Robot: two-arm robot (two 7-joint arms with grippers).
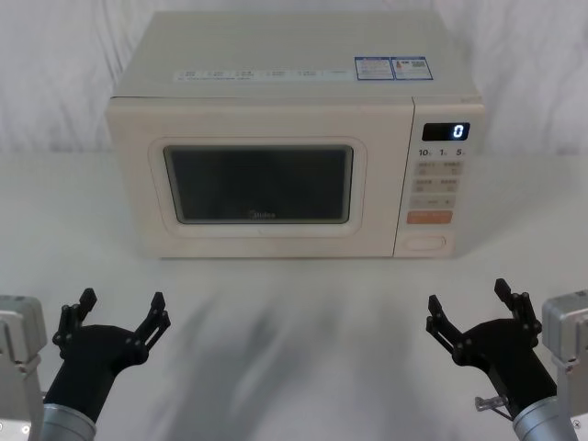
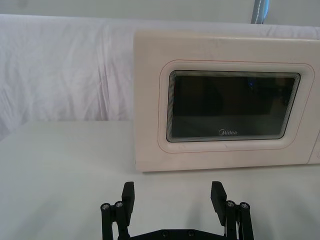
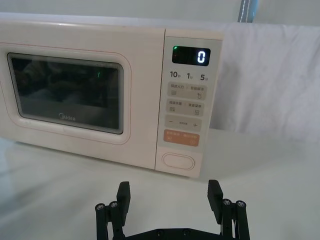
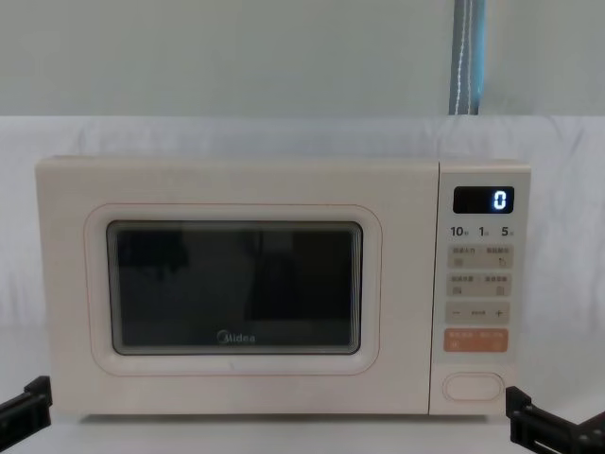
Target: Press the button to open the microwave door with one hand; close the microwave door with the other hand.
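A cream microwave stands at the back of the table with its microwave door (image 1: 257,188) (image 2: 227,107) (image 3: 70,95) (image 4: 234,288) shut flush. The button (image 1: 426,243) (image 3: 178,161) (image 4: 474,386), a wide cream pill-shaped key, sits at the bottom of the control panel under an orange key (image 1: 429,218). My left gripper (image 1: 121,312) (image 2: 172,196) hovers open near the table's front left, well short of the door. My right gripper (image 1: 470,303) (image 3: 169,194) is open at the front right, in front of the panel and apart from it.
The display (image 1: 446,131) reads 0. The white-draped table (image 1: 294,303) lies between my grippers and the microwave. A white cloth backdrop hangs behind. A blue-grey pole (image 4: 468,57) rises behind the microwave.
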